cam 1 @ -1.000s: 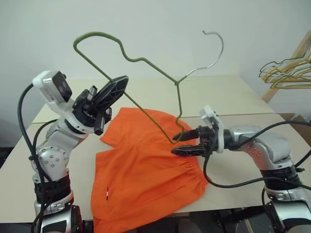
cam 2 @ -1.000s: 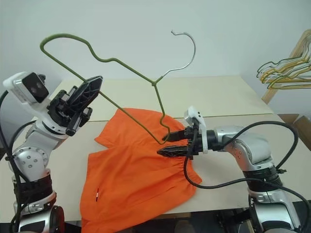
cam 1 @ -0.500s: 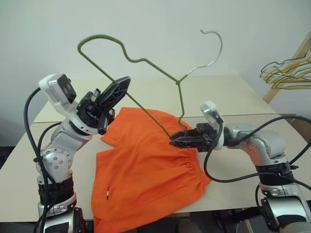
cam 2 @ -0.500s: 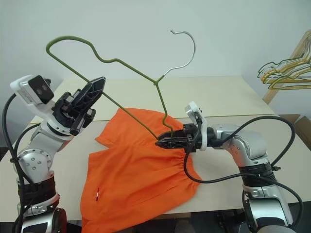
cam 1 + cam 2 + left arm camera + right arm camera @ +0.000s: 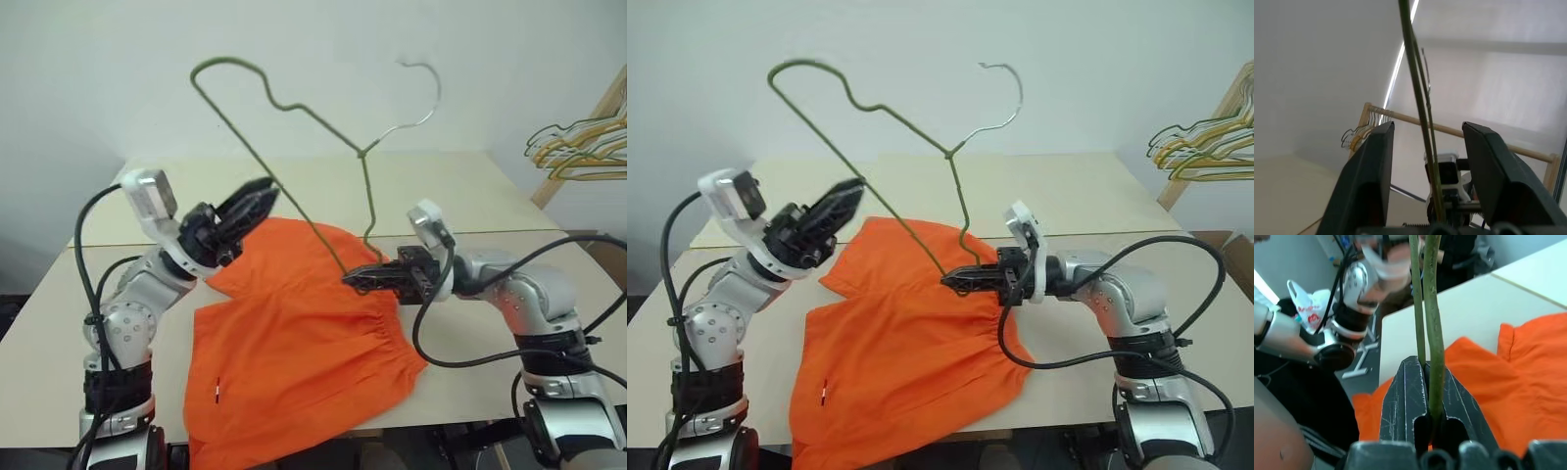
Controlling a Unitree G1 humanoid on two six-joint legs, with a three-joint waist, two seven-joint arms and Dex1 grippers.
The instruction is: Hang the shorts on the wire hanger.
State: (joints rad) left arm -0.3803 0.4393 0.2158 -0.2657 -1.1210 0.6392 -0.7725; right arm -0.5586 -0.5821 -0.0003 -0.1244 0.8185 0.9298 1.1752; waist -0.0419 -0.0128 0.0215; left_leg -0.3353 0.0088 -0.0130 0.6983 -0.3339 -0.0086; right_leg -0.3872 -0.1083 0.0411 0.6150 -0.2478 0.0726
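pinching the springy wire hanger (image 5: 294, 162) at its low corner, right hand (image 5: 359, 279) clamps; left hand (image 5: 257, 199) gapes. limp shorts (image 5: 294, 352) want a waistband hold.

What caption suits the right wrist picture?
Right gripper shut on the wire hanger, above the orange shorts.

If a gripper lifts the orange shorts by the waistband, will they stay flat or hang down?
The shorts would probably hang limp: the fabric lies creased on the table, with the hem drooping over its near edge. The gathered waistband looks stretchy, so it may bunch between fingers.
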